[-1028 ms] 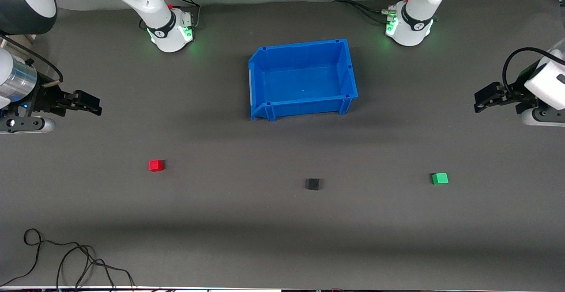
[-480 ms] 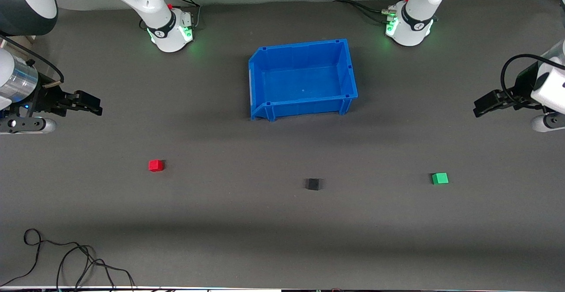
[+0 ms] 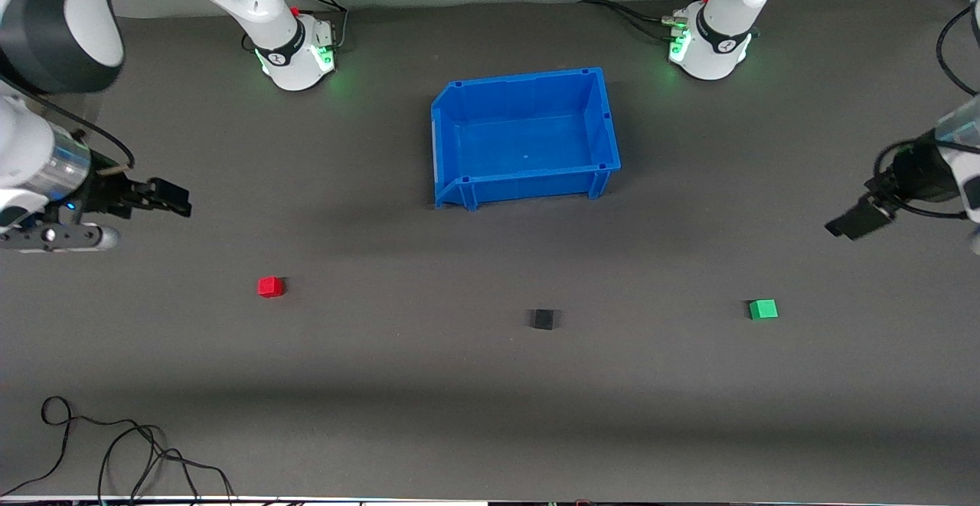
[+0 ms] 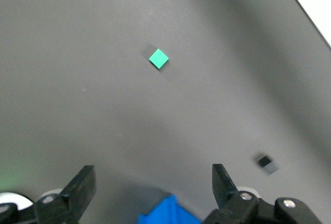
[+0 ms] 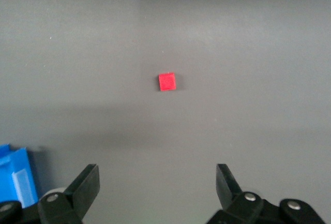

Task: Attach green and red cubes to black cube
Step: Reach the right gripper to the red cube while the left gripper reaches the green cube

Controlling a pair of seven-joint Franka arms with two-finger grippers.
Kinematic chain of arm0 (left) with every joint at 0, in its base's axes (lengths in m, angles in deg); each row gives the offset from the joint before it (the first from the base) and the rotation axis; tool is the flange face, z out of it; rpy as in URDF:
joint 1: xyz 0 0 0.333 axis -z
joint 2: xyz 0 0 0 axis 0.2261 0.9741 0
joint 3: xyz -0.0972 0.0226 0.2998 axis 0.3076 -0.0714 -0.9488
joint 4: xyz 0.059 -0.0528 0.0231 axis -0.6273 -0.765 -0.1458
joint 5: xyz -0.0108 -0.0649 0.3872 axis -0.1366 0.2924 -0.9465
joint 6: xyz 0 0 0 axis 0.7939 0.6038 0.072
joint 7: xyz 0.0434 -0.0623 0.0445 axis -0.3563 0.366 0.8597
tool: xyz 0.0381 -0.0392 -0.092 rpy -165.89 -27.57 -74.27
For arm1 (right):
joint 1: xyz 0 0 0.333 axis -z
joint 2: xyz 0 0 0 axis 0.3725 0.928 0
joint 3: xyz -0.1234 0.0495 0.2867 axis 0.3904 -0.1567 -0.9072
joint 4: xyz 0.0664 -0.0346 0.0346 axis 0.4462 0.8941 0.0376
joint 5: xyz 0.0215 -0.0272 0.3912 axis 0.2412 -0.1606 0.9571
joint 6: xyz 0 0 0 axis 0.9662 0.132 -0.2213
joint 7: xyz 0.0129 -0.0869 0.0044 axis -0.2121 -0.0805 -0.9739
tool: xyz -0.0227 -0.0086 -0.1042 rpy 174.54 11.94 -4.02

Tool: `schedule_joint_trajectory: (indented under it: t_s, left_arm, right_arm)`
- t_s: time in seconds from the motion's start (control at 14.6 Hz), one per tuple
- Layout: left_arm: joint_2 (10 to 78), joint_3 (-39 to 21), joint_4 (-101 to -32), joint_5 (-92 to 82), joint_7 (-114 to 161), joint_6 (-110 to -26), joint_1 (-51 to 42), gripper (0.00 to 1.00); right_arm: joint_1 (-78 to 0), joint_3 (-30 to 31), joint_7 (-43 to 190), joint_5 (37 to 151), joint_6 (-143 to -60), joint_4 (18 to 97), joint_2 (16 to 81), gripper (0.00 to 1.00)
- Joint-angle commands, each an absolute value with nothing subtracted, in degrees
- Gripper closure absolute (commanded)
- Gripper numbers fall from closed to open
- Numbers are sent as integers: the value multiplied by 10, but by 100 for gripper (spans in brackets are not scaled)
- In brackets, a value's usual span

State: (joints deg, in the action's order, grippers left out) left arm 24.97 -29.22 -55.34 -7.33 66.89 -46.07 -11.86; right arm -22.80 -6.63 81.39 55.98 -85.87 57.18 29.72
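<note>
The red cube (image 3: 269, 286) lies on the table toward the right arm's end; it also shows in the right wrist view (image 5: 166, 81). The black cube (image 3: 543, 319) lies near the table's middle, and in the left wrist view (image 4: 264, 161). The green cube (image 3: 762, 308) lies toward the left arm's end, and in the left wrist view (image 4: 159, 58). My right gripper (image 3: 174, 199) is open and empty, up over bare table at the right arm's end, apart from the red cube. My left gripper (image 3: 851, 223) is open and empty, up over the table at the left arm's end.
A blue bin (image 3: 459, 177), empty, stands farther from the front camera than the three cubes, between the two arm bases. A loose black cable (image 3: 115, 445) lies at the table's near corner at the right arm's end.
My left gripper has come down toward the green cube and turned. My right gripper has shifted slightly toward the red cube. The cubes have not moved.
</note>
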Motion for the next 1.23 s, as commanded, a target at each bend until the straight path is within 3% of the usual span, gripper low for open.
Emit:
schedule_joint_trajectory:
  t_s: [0.0,0.41,0.75,0.96,1.17]
  left_arm:
    - [265,-293,-536,-48,777,-467,-151,0]
    - [286,-295,-532,-46,1034,-520,-191,0]
    - [369,-294,-518,19,1032,-525,-221,0]
    - [428,-292,-523,57,1024,-582,-222,0]
    - [468,-292,-533,78,937,-588,-222,0]
  right_arm:
    - [-230,-67,825,566,-971,661,298,0]
    - [-229,-67,825,566,-1070,683,391,0]
    - [-224,-66,826,566,-1156,683,496,0]
    - [-224,-66,822,566,-1194,683,537,0]
    - [-225,-66,822,565,-1229,684,568,0]
